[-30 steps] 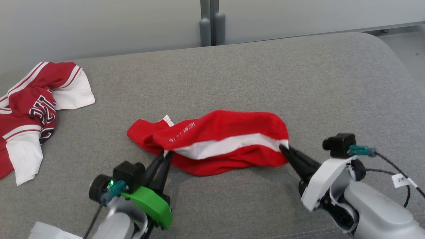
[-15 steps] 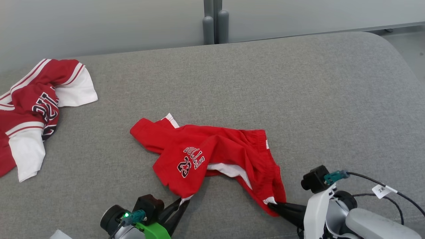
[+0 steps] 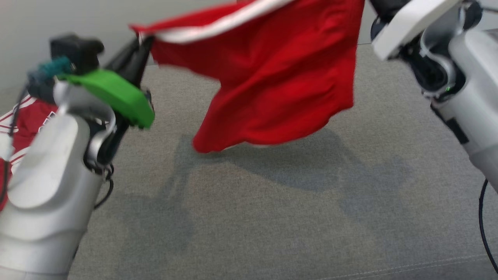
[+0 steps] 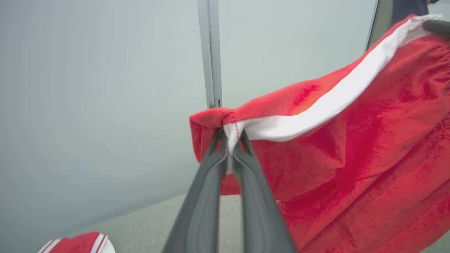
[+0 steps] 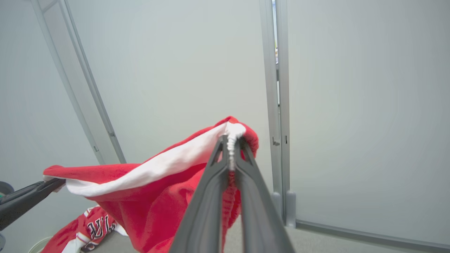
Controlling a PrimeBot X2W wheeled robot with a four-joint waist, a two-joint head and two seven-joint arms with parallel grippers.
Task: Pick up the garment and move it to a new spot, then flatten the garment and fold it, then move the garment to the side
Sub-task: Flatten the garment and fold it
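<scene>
The garment is a pair of red shorts with a white stripe along its top edge. It hangs in the air above the grey cushion, stretched between both grippers, and its lower edge dangles free. My left gripper is shut on the left corner, and in the left wrist view its tips pinch the white hem of the garment. My right gripper is shut on the other white corner of the garment. My right forearm rises at the upper right of the head view.
A second red and white jersey lies crumpled at the cushion's left edge, also seen low as the jersey in the right wrist view. A grey panel wall with a vertical post stands behind the cushion.
Both grippers have swung up from the near edge of the cushion, lifting the garment off the surface into the air. It now hangs spread between them.
</scene>
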